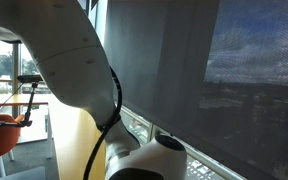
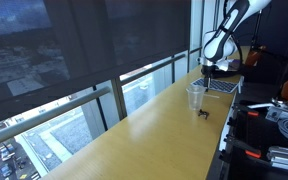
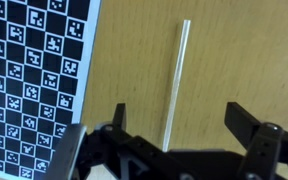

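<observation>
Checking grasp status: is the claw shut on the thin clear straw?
No, the claw stands open above the thin clear straw lying free on the wooden table.

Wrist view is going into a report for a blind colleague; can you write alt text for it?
A thin, pale straw-like stick lies on a wooden tabletop, running away between the open fingers of the end effector at the bottom edge. A black-and-white checkered marker board lies at the left.

Clear straw point(image 3: 176, 85) between wide-open jaws; checkered board point(image 3: 29, 75) beside
</observation>
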